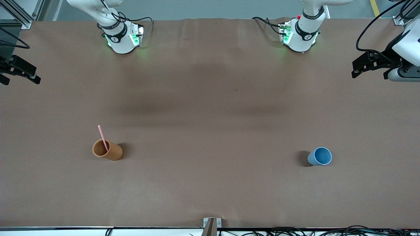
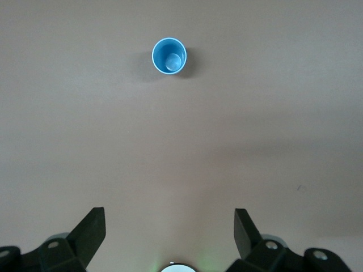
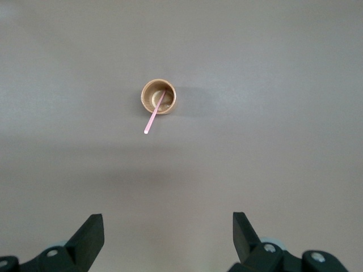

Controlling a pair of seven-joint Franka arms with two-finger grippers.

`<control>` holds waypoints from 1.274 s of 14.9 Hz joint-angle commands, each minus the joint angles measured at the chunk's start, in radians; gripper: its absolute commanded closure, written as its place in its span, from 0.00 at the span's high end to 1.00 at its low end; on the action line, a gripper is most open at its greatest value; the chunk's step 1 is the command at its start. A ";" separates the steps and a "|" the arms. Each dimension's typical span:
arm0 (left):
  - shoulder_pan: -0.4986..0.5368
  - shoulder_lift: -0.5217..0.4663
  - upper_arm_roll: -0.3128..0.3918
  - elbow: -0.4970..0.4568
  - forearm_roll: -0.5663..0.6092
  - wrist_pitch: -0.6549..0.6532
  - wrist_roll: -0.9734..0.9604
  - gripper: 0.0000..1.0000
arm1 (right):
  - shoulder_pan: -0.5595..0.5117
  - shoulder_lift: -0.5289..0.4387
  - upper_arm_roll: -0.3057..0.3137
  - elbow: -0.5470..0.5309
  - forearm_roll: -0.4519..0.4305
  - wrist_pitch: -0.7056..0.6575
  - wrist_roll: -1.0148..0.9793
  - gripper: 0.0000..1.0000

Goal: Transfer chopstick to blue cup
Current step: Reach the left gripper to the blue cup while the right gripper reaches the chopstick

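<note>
The chopstick stands leaning in an orange-brown cup on the brown worktop, toward the right arm's end. Its lower end rests inside the cup, and its upper part sticks out above the rim, tilted away from the front camera. In the right wrist view the same chopstick crosses the rim of the orange-brown cup, one end at the cup's bottom and the other past the rim.

The blue cup stands upright toward the left arm's end of the worktop, well apart from the orange-brown cup and about as near to the front camera. From the left wrist view the blue cup shows its round rim and a bare pale bottom.

The left pincer hangs above the worktop's edge at the left arm's end, released, its fingers spread wide with nothing between them; the left wrist view shows the left pincer the same way. The right pincer hangs above the edge at the right arm's end, also released and holding nothing, as the right wrist view shows for the right pincer. Both arms wait, high over the worktop.
</note>
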 commanded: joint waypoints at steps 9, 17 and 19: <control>0.015 0.079 0.006 0.053 0.023 0.005 0.005 1.00 | 0.000 0.004 0.001 -0.015 0.029 0.035 -0.012 1.00; 0.049 0.323 0.005 -0.034 0.116 0.354 -0.015 1.00 | 0.023 -0.001 0.001 -0.094 0.015 0.133 -0.010 0.99; 0.070 0.386 0.005 -0.076 0.110 0.497 -0.015 1.00 | 0.025 -0.001 0.001 -0.158 0.015 0.208 -0.007 0.99</control>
